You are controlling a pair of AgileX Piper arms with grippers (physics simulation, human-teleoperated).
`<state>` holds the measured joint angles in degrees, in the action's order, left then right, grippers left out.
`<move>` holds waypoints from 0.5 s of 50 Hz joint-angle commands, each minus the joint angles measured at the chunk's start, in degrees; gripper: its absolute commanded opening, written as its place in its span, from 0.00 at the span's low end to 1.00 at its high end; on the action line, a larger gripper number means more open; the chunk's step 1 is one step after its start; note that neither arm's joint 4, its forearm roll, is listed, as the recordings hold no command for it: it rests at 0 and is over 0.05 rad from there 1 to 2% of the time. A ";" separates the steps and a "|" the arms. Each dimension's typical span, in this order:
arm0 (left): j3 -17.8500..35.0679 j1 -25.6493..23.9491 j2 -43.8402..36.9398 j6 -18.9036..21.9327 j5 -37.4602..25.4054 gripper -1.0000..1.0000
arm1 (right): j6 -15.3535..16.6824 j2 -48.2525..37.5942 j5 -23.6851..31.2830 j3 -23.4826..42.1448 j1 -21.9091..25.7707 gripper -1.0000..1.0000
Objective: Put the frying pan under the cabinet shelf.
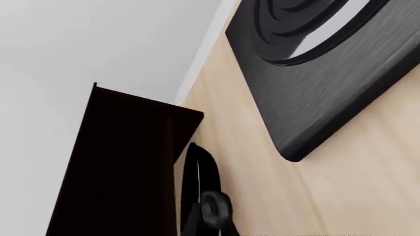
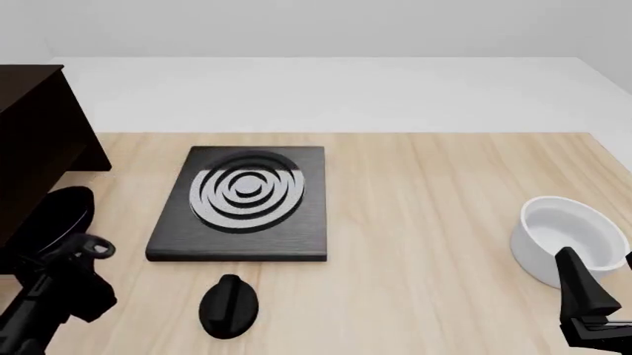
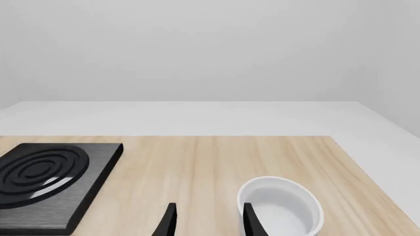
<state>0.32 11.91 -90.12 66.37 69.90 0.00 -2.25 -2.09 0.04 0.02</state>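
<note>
Over on the left edge of the front view, the frying pan (image 2: 55, 218) sits tipped up on the bench (image 2: 425, 214), pressed right beside the side panel of the dark cabinet shelf (image 2: 35, 140), its round body part-hidden by the left arm. The left gripper (image 2: 69, 255) is down at the pan's near side, but its fingers are buried in black on black, so I cannot tell whether it grips anything. The left wrist view shows the pan's edge (image 1: 200, 182) running along the cabinet shelf (image 1: 125, 162), with the stove plate (image 1: 328, 73) beyond. The stove plate (image 2: 242, 203) lies flat mid-bench, a small black knob (image 2: 229, 305) just in front of it. Far right, the right gripper (image 3: 206, 221) hangs with its fingers parted and empty, just beside the white bowl (image 3: 282, 211).
</note>
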 commanded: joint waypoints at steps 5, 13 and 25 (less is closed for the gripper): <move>-0.32 3.23 -3.76 0.85 -0.01 1.00 | 0.00 0.01 0.00 0.00 0.01 1.00; -0.32 2.12 -6.94 1.15 -0.01 1.00 | 0.01 0.00 0.00 0.00 0.00 1.00; -0.32 1.53 -10.99 4.10 -0.02 1.00 | 0.01 0.01 0.00 0.00 0.00 1.00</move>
<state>0.00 13.56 -98.54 69.15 69.70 0.01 -2.25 -2.09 0.04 0.02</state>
